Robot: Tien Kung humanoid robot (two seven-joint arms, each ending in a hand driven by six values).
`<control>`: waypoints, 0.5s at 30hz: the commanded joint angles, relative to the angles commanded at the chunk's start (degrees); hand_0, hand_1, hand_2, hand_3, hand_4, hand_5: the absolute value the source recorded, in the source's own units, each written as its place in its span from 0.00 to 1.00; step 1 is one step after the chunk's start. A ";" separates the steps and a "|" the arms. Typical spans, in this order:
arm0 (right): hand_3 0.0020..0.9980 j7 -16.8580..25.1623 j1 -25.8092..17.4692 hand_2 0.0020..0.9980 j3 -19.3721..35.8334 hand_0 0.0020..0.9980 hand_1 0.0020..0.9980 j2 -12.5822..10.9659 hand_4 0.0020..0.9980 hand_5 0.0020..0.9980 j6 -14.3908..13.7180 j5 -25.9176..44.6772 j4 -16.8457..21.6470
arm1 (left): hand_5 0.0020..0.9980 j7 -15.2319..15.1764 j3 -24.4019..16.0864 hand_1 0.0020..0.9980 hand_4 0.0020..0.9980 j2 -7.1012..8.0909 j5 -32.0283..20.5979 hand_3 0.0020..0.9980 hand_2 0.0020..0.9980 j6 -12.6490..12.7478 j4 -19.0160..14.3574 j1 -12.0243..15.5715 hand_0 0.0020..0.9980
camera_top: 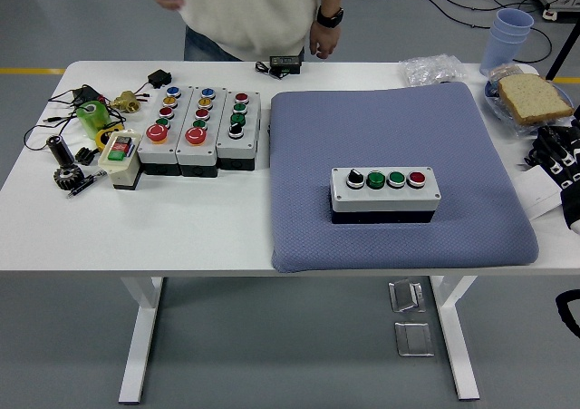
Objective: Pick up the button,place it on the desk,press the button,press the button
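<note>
A grey button box [383,194] lies on the blue pad [399,128], near the pad's front edge. Its top carries a black knob, two green buttons and a red button in a row. Nothing touches it. My right hand [555,150] hovers at the picture's right edge, beside the pad's right side, with black fingers loosely spread and holding nothing. My left arm does not show. The person [254,10] stands at the far side, both hands off the table.
Three more button boxes [199,130] stand side by side left of the pad. Small parts, cables, a green roll and a small switch box [120,152] lie at the far left. Stacked blue cups [507,35], a plastic bag and bread on a plate [528,97] sit at the back right.
</note>
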 joint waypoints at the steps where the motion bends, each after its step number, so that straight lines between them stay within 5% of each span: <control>1: 0.73 -0.01 -0.09 0.71 0.20 0.67 0.67 -0.07 0.71 0.26 -0.05 -0.14 0.12 | 0.43 0.00 0.03 0.42 0.26 0.00 0.24 0.43 0.42 -0.06 0.00 0.00 0.55; 15: 0.73 0.59 -1.75 0.71 1.89 0.67 0.67 -0.41 0.72 0.23 -0.56 0.48 1.06 | 0.43 -0.20 0.10 0.42 0.26 0.00 1.20 0.43 0.42 -0.28 0.00 -0.88 0.55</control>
